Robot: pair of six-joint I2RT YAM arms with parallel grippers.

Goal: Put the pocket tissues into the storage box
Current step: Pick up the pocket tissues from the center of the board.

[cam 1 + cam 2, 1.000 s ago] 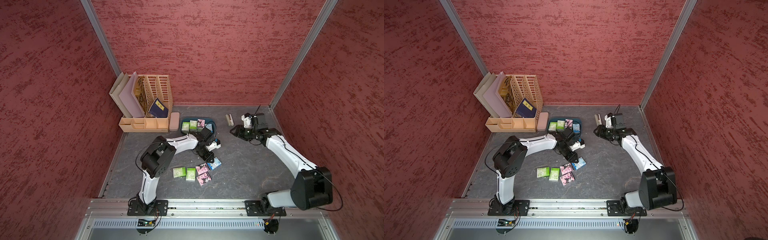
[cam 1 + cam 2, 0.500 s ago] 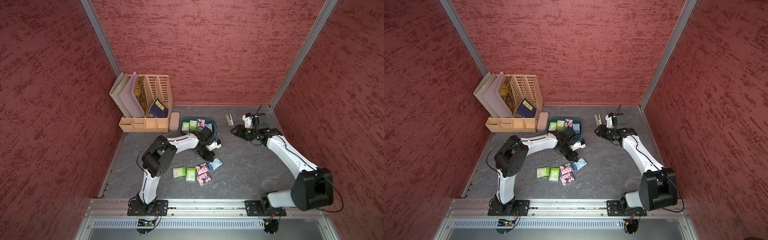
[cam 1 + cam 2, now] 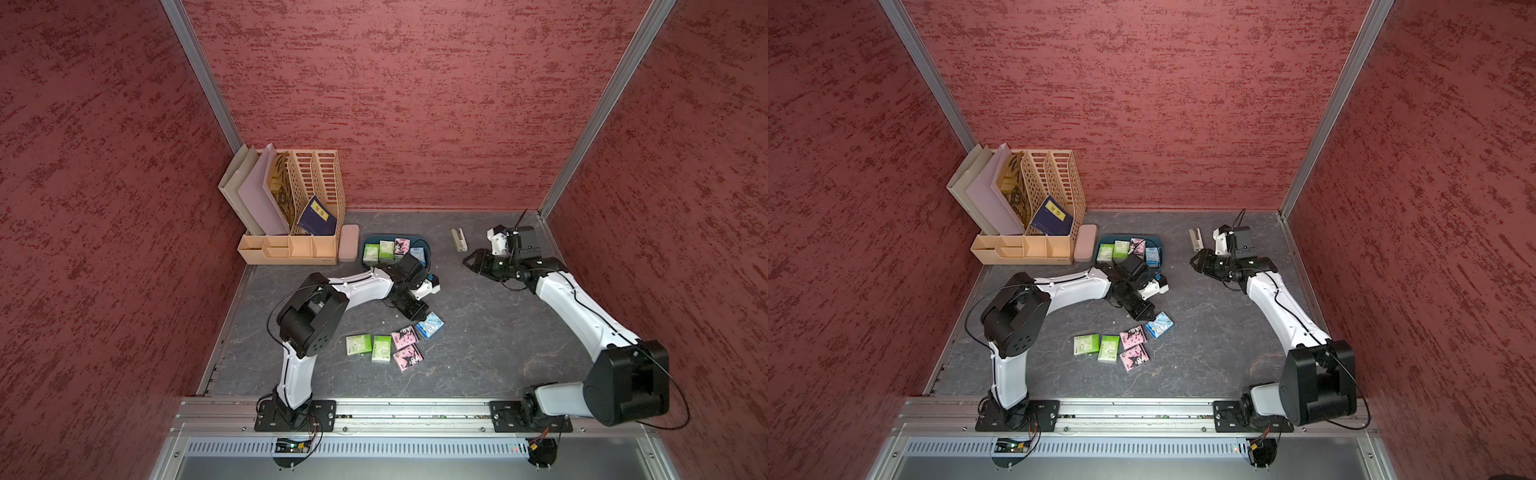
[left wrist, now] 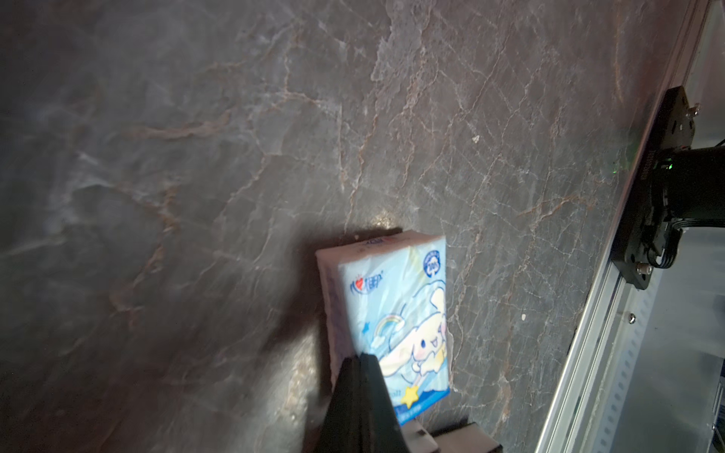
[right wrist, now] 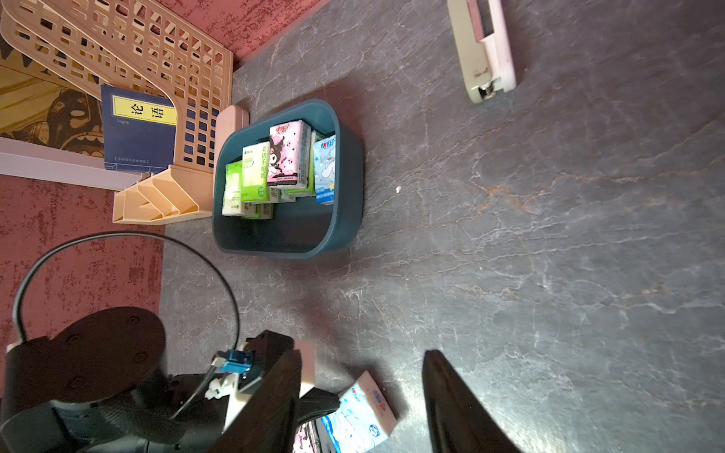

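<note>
A light blue pocket tissue packet lies on the grey floor. My left gripper is shut, and its tip rests against the packet's near edge. Whether it pinches the wrapper is unclear. Two green packets and two pink ones lie close by. The dark teal storage box holds several packets stacked at its far end. My right gripper hovers open to the right of the box, with nothing between its fingers.
A beige stapler-like object lies near the back wall beside my right gripper. The tall beige file organiser and a slim pink case stand left of the box. Red walls enclose three sides.
My left gripper's jaws have closed at the light blue packet's edge. The right arm has barely moved.
</note>
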